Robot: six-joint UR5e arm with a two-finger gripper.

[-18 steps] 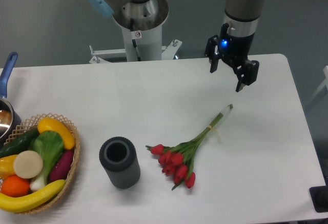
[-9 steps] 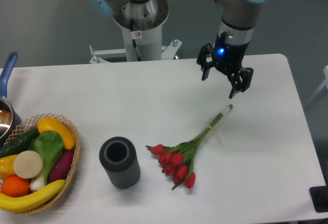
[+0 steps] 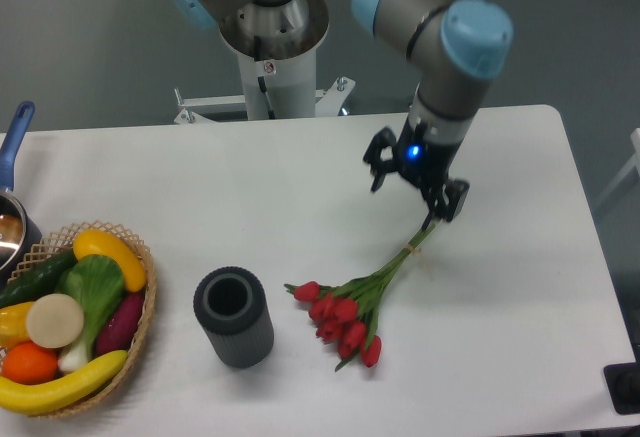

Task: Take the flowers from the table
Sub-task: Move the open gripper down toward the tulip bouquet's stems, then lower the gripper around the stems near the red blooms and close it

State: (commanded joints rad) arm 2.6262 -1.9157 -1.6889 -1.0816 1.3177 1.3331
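Gripper (image 3: 411,191) with fingers apart hovers over the stem end of the red tulip bunch (image 3: 352,302), which lies flat on the white table (image 3: 300,197), right of a dark grey cylinder (image 3: 233,316).

The arm reaches down from the upper middle, wrist lit by a blue light, its pincer (image 3: 412,192) pointing downward with the 2 fingers spread apart.
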